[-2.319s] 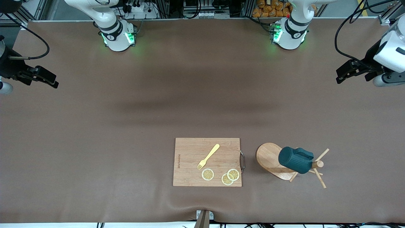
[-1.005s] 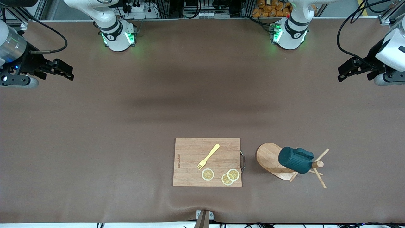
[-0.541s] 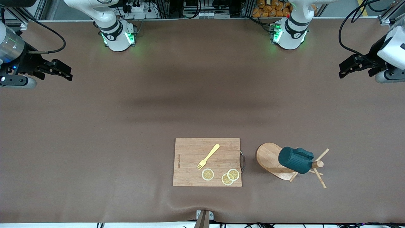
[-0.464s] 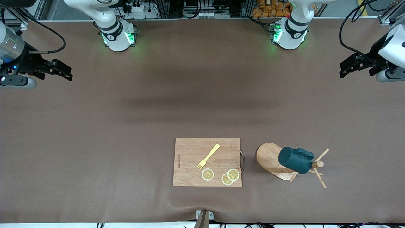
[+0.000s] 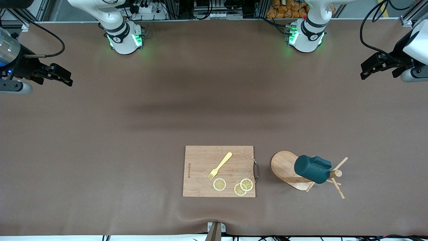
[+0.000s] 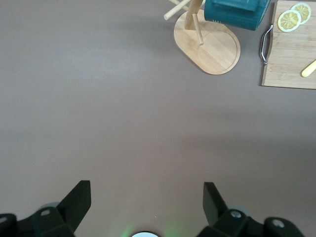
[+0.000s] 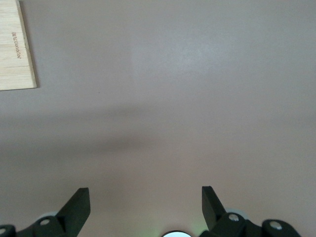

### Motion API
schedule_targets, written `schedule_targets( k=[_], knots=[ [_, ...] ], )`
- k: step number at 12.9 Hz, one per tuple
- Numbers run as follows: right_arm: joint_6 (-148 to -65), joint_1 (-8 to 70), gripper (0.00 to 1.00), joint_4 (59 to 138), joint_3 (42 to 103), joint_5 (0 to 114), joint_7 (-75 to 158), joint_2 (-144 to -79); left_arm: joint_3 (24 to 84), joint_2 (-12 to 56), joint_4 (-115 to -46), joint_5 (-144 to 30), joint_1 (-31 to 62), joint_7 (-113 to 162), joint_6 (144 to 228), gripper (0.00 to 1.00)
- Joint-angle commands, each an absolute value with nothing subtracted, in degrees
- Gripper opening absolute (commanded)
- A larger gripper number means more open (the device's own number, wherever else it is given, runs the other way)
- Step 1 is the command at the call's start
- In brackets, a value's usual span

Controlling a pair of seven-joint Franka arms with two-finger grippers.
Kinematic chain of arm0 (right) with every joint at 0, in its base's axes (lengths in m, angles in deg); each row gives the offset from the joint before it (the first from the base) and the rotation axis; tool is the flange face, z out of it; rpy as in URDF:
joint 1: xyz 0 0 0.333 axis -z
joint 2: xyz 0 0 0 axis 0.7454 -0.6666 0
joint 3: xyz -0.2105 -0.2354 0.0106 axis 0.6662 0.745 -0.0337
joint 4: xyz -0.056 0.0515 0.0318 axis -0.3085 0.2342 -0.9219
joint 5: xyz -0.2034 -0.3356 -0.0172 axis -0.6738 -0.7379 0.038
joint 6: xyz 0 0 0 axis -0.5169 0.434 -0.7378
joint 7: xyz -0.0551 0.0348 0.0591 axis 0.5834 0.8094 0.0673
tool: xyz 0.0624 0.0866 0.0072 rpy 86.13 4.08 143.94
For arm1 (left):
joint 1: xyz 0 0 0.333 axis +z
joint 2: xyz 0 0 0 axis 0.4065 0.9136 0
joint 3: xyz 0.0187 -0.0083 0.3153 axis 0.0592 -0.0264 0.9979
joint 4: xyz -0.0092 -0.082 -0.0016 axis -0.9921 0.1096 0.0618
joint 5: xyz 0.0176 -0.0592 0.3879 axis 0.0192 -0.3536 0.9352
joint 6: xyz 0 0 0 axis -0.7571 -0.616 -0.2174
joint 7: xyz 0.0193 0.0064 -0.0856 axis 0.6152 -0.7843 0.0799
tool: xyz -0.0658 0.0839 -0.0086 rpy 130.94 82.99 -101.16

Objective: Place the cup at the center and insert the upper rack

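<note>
In the front view, the cup (image 5: pixel 312 169) hangs tilted on the upper rack (image 5: pixel 287 170), low in the frame toward the left arm's end of the brown counter (image 5: pixel 133 134). Just beside the rack lies a wooden cutting board (image 5: pixel 204 167) carrying a yellow fork (image 5: pixel 220 165) and three lemon slices (image 5: pixel 240 186). The left claw (image 5: pixel 367 68) hovers over bare counter at the frame's upper right edge, the right claw (image 5: pixel 62 76) at its upper left edge, both well apart from the cup. In the left wrist view, the left claw (image 6: pixel 146 207) stands wide and holds nothing, with the cup (image 6: pixel 237 12), rack (image 6: pixel 212 44) and board (image 6: pixel 291 54) along the frame's top. In the right wrist view, the right claw (image 7: pixel 145 205) is likewise spread wide and bare, with only a corner of the board (image 7: pixel 15 49) at upper left.
</note>
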State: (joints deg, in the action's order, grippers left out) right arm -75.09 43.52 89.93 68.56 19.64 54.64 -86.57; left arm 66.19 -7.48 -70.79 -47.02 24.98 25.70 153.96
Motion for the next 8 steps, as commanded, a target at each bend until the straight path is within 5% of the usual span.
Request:
schedule_targets(
  k=[1,8],
  knots=[
    [-74.5,44.8,1.0,89.7,68.0,19.2,54.5,-86.3,66.0,-8.1,-70.6,-45.8,25.3,25.5,153.4,1.0],
    [-77.6,46.3,1.0,90.1,67.9,21.5,55.0,-86.5,65.9,-6.9,-68.3,-45.9,25.0,28.6,153.4,1.0]
  ],
)
